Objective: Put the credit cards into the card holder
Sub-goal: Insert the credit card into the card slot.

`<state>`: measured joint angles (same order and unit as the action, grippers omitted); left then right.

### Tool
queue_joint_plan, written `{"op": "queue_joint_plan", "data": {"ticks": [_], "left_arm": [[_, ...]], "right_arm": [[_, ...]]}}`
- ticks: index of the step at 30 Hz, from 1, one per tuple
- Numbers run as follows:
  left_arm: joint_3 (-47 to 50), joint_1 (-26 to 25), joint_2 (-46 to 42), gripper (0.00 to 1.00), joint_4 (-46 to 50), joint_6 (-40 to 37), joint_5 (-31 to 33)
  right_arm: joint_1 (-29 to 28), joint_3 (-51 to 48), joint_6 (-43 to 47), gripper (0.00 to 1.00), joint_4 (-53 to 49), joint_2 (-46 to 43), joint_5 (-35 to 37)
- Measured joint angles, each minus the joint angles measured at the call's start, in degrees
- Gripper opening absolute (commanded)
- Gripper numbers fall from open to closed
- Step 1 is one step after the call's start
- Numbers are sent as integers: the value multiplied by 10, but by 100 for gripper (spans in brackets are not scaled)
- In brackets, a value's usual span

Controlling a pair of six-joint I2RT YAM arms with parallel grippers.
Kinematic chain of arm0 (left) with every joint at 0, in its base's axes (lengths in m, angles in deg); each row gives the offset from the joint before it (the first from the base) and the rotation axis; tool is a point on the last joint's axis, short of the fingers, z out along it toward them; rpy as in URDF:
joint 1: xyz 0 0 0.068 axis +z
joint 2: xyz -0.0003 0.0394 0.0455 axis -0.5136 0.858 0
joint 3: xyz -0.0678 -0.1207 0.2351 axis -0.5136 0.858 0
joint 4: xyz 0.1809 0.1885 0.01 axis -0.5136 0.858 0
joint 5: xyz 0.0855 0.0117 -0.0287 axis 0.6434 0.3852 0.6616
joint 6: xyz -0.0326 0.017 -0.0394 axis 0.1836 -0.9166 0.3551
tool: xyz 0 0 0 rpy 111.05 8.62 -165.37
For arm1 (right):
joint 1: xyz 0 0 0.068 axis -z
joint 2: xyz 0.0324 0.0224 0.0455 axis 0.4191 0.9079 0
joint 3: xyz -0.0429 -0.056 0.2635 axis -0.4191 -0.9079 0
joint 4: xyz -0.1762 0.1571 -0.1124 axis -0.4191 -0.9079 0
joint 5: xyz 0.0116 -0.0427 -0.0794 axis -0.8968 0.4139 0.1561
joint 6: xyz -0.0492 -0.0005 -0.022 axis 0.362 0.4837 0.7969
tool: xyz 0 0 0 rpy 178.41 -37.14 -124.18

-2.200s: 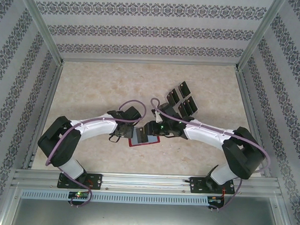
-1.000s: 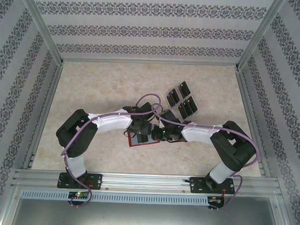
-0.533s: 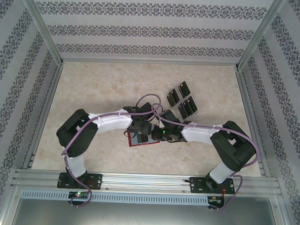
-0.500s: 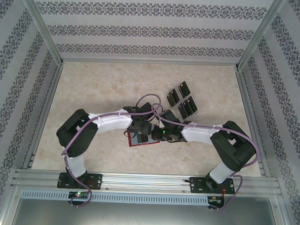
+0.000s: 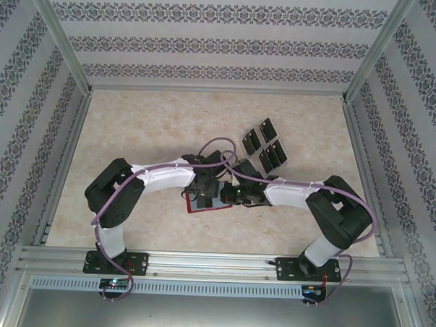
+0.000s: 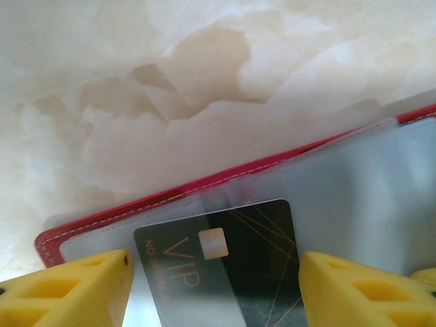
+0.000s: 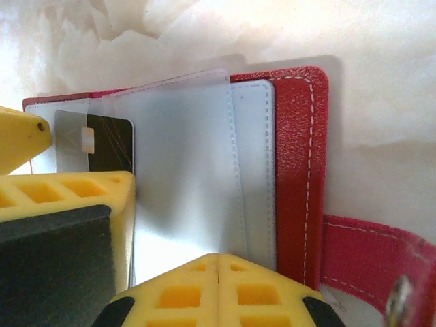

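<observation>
Left fingers (image 6: 68, 286) open around black card (image 6: 231, 259) at red wallet (image 7: 296, 170) (barely shifted since), right fingers (image 7: 177, 293) closed

The left arm (image 5: 159, 177) folded its elbow inward and carried the left gripper (image 5: 204, 186), open and empty, rightward from beside the card holder (image 5: 195, 209) to directly over it. The right arm (image 5: 296, 191) lowered its gripper at the card holder and closed its fingers.
</observation>
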<state>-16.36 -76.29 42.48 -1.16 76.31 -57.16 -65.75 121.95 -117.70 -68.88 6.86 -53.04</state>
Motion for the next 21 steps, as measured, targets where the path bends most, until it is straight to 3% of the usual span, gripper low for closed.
{"op": "queue_joint_plan", "data": {"ticks": [21], "left_arm": [[26, 0, -16, 66, 20, -1, 45]], "right_arm": [[0, 0, 0, 0, 0, 0, 1]]}}
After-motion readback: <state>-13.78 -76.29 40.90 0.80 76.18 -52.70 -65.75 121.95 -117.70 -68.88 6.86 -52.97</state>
